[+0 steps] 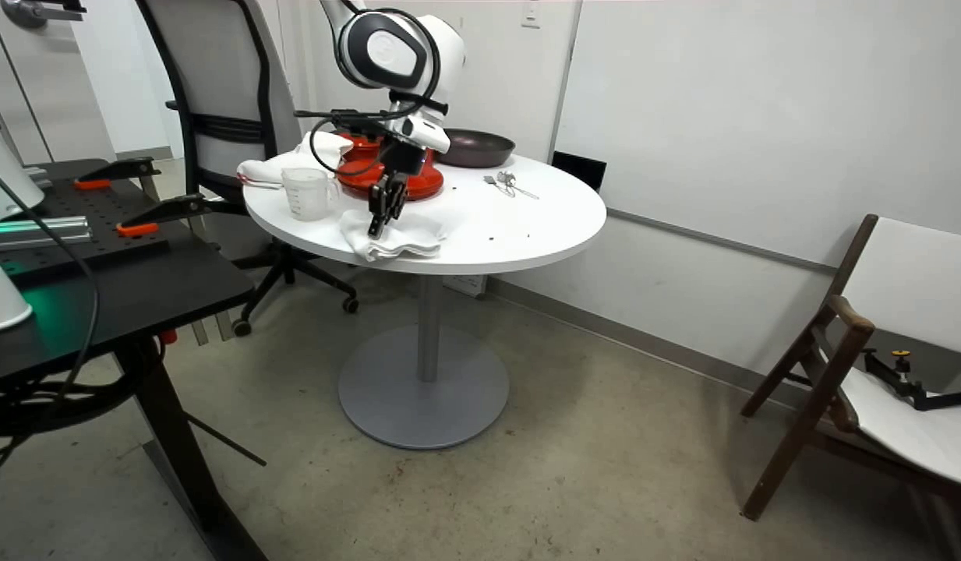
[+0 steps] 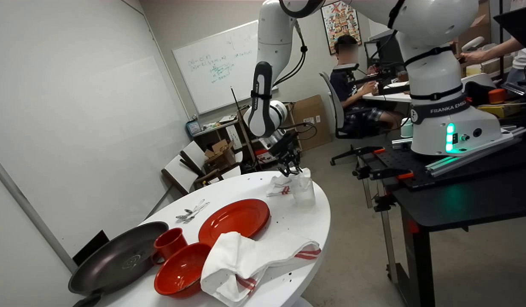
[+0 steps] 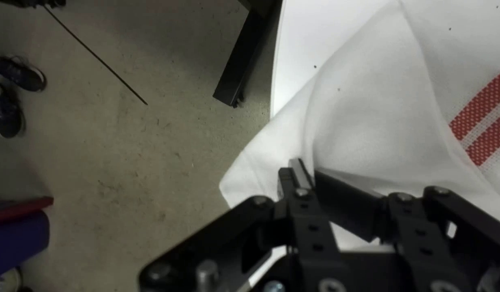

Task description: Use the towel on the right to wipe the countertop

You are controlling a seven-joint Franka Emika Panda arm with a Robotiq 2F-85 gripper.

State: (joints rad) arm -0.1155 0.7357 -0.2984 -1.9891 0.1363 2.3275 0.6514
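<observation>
- Task's thing: small, thin white rectangular cloth towel (image 1: 414, 240), rumpled, on the round, smooth white tabletop surface (image 1: 550, 199). Taking that surface as a clock face in an exterior view, it lies between 6 and 7 o'clock, at the near rim.
- Black two-fingered robot hand (image 3: 312, 175): drawn together, a fold of the towel pinched between its tips.
- Wrist view, from the pinch: most of the cloth runs 12 to 3 o'clock; a corner at 9 pokes past the rim, above grey concrete floor (image 3: 172, 170). Too rumpled to call a long axis.
- Key relation, exterior view: small dark specks (image 1: 492, 238) lie toward 3 o'clock from the hand. The wiping sweep probably wants that line.
- Translucent plastic measuring cup (image 1: 305, 195) stands near, at the hand's 10 o'clock; swinging that way risks a knock.
</observation>
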